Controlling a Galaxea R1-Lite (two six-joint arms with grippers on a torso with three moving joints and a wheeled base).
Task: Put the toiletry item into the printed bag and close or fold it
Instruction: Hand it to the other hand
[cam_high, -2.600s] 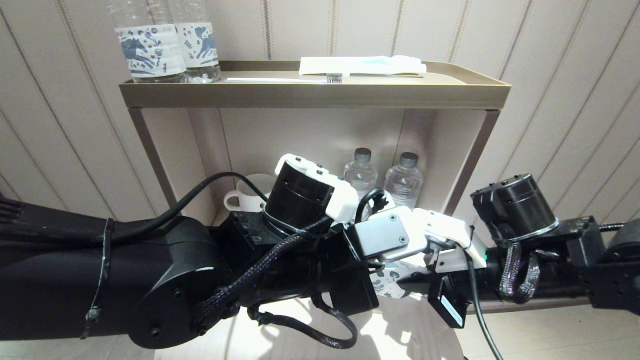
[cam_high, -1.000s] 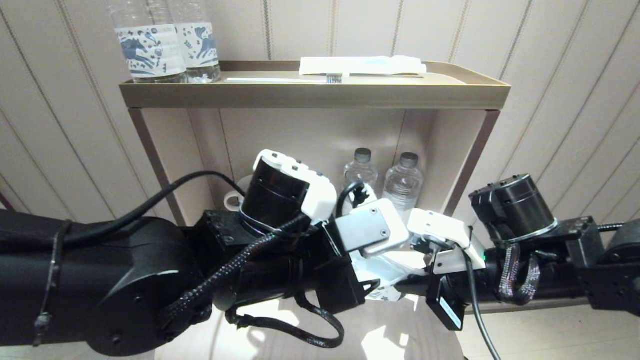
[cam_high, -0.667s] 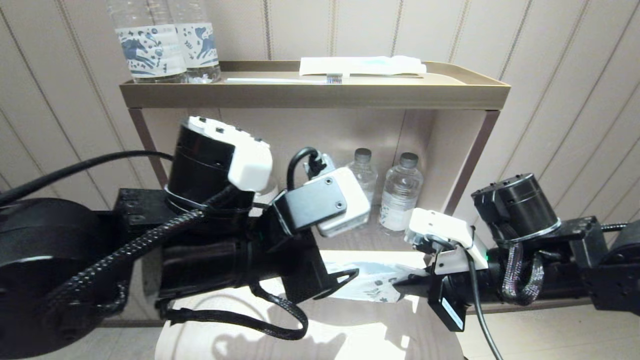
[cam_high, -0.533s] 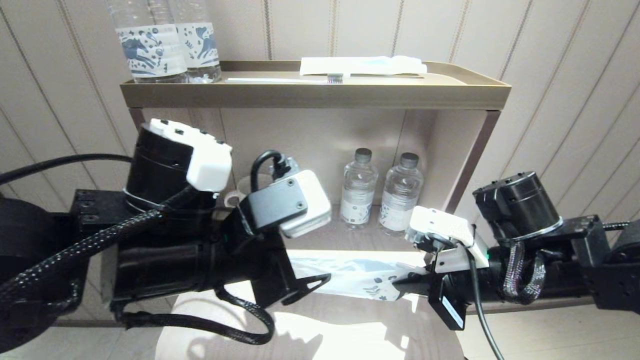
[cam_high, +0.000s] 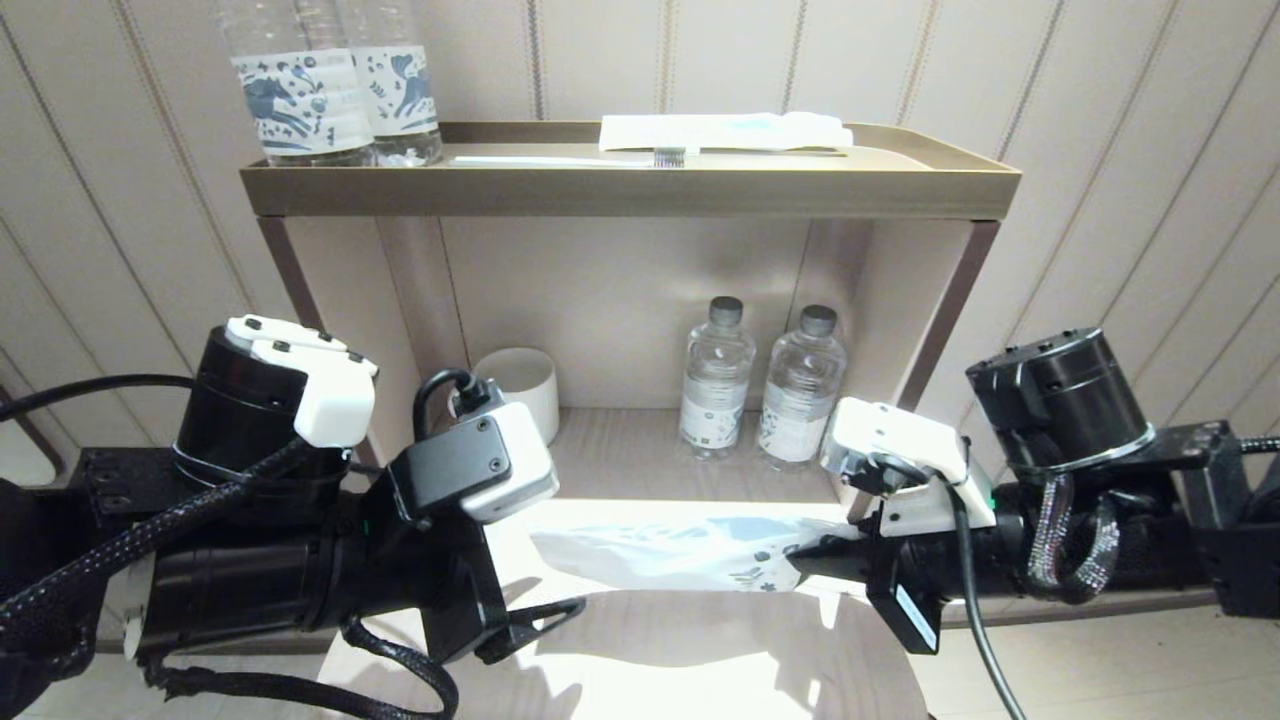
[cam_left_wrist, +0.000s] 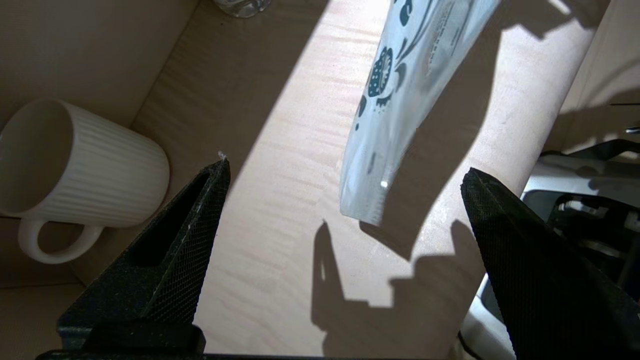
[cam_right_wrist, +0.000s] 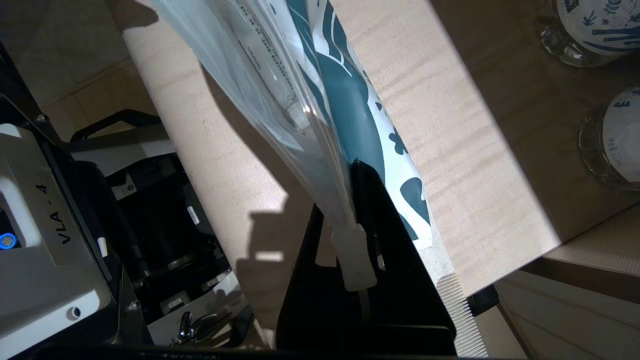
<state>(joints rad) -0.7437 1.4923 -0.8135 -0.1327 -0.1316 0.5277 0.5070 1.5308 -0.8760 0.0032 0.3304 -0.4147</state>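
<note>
My right gripper is shut on the blue-printed end of the printed bag, which it holds level just above the lower shelf. In the right wrist view the bag runs away from the shut fingers, its white zip slider between them. A flat packet with small print shows through the bag's clear side. My left gripper is open, drawn back to the left, a little short of the bag's free end. The left wrist view shows both fingers spread wide with nothing between them.
A white ribbed mug stands at the back left of the lower shelf, with two small water bottles behind the bag. The top tray holds two big bottles, a white packet with a light-blue stripe and a toothbrush.
My left arm has pulled away leftward from the bag, its gripper open. The bag, earlier hidden behind that arm, now hangs stretched out from the right gripper, which has barely moved.
</note>
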